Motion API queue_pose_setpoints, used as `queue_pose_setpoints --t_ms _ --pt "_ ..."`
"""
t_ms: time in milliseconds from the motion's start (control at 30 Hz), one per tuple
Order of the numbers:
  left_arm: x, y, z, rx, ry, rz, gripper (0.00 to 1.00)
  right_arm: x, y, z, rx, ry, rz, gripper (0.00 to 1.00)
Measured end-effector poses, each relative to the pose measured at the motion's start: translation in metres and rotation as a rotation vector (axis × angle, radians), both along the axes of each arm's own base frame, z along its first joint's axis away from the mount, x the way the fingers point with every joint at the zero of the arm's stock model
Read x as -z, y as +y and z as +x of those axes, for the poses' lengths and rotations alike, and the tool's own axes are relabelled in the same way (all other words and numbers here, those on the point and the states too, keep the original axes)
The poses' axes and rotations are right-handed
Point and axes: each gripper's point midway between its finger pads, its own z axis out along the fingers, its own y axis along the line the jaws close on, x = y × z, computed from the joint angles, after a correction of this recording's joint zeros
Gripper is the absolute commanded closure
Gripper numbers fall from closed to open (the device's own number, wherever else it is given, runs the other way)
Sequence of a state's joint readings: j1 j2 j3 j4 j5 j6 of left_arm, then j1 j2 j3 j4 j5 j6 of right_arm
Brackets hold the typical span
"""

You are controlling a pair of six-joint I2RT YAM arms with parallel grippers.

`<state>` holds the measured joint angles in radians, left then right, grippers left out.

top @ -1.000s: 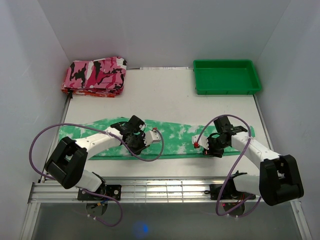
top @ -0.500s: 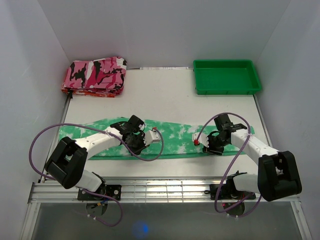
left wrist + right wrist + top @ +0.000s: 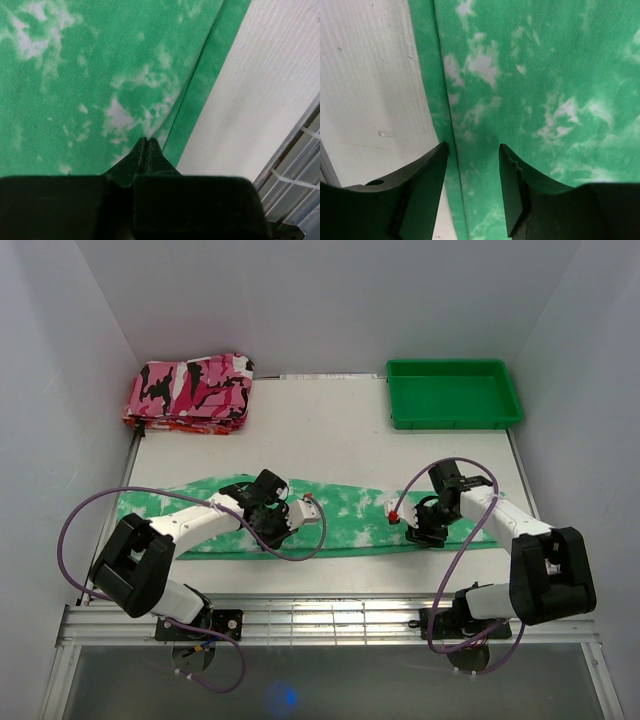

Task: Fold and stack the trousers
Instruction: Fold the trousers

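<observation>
The trousers (image 3: 340,515), bright green with white blotches, lie flat in a long strip across the near part of the table. My left gripper (image 3: 271,536) is shut, its tips together on the cloth just inside the near edge (image 3: 146,141); no cloth shows between the fingers. My right gripper (image 3: 424,536) is open and low over the trousers (image 3: 545,75). Its jaws (image 3: 472,147) straddle the cloth's near edge, one finger (image 3: 427,170) at the bare table side and the other over the cloth.
A folded pink, black and white camouflage stack (image 3: 190,390) sits at the back left. A green plastic tray (image 3: 453,420) stands at the back right. A metal rail (image 3: 300,620) runs along the table's near edge, close to the left gripper (image 3: 300,165).
The right gripper has shifted slightly left and away along the trousers' near edge, its jaws narrowing briefly and then widening again. The left gripper has stayed shut in place.
</observation>
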<state>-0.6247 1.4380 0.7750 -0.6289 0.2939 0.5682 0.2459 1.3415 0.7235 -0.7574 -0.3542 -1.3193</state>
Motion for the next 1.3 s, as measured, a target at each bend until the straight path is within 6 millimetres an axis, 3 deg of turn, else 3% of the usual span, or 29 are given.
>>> queue_pose_setpoints --t_ms 200,400,633,767,800,1000,1167,1300 --pt "0.0 0.0 0.0 -0.001 0.003 -0.004 1.0 0.0 0.001 -0.002 -0.001 0.033 0.004 0.46" --pt "-0.002 0.0 0.001 0.006 0.002 -0.006 1.0 -0.001 0.001 0.002 0.003 0.043 0.008 0.53" --pt "-0.003 0.001 0.005 -0.004 0.013 -0.008 1.0 0.003 -0.001 0.004 -0.001 0.041 -0.001 0.53" --pt "-0.003 0.001 0.007 -0.01 0.018 -0.014 1.0 0.01 -0.004 0.001 -0.005 0.038 -0.015 0.67" --pt "-0.004 0.001 0.007 -0.011 0.018 -0.015 1.0 0.01 -0.004 0.003 -0.011 0.024 -0.015 0.75" --pt "-0.004 0.002 0.007 -0.014 0.023 -0.02 1.0 0.005 -0.005 0.006 -0.027 -0.013 -0.017 0.89" --pt "-0.01 0.003 0.006 -0.007 0.029 -0.036 1.0 -0.004 -0.004 0.01 -0.025 -0.03 -0.014 0.92" --pt "-0.037 0.003 0.008 -0.013 -0.008 -0.079 1.0 -0.025 -0.003 0.017 -0.031 -0.104 -0.003 0.92"
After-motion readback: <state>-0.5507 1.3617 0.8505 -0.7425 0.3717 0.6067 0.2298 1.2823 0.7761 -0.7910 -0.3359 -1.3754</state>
